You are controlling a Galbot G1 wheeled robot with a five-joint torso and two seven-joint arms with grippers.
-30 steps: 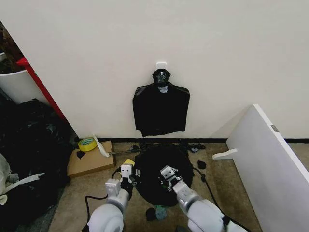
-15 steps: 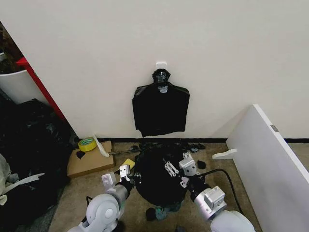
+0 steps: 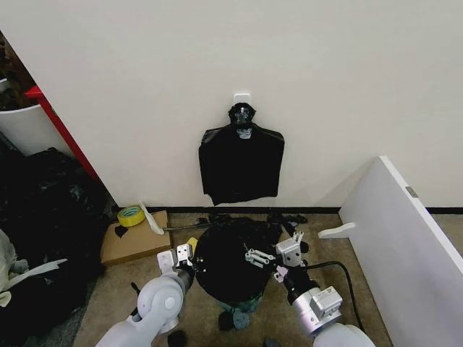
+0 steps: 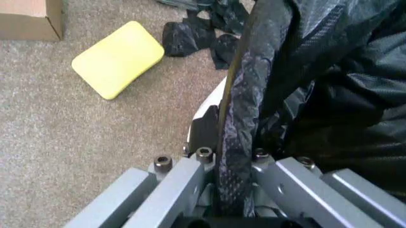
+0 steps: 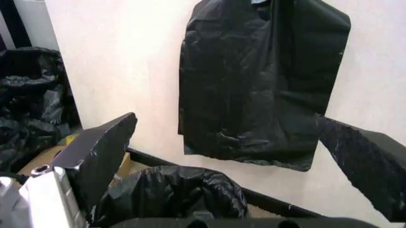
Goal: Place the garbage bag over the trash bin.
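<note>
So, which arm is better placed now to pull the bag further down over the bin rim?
Probably the left. The left tool is shut on the garbage bag at the trash bin rim, so it can pull directly. The right tool is open above the bag and holds nothing.

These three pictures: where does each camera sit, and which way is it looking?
Head view: high on the robot, looking down at the floor by the wall; both arms show, either side of the garbage bag.
Left wrist view: on the left arm, along the left gripper, shut on the bag's edge at the trash bin.
Right wrist view: on the right arm, facing the wall between the open right gripper fingers.
Shared: the garbage bag.
</note>
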